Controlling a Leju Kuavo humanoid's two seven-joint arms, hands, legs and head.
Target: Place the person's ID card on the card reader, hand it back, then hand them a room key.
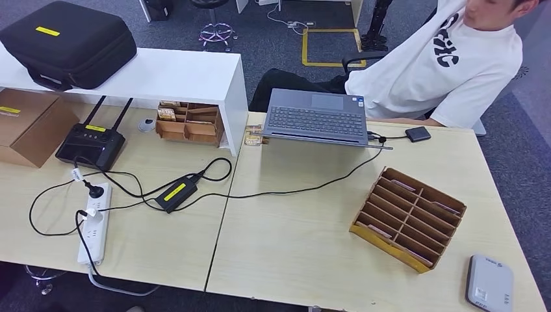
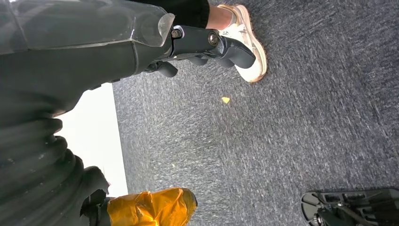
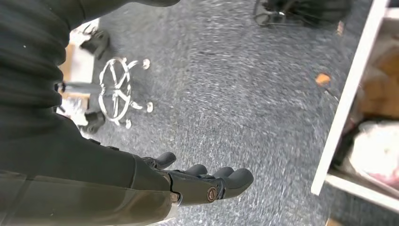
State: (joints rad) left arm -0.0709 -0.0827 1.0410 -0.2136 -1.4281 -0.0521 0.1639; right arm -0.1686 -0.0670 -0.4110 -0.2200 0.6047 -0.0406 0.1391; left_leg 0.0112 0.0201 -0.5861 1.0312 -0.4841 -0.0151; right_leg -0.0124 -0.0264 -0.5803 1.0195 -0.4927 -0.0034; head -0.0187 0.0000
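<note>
Light: bright, even, soft shadows on the desk [image 1: 292,240].
Blur: carpet [image 3: 244,103] smeared beyond the right hand [image 3: 207,183].

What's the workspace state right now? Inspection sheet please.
Surface: pale wooden desk, white shelf at rear.
Job's things: grey flat card reader at near right corner; brown cardboard slotted card rack; ID card nothing seen.
Clutter: open grey laptop, black zip case, black antenna controller.
Hands: left hand and right hand hang over carpet, holding nothing.
Cables: black cable to laptop; white power strip.
Surroundings: person in white T-shirt seated behind.
</note>
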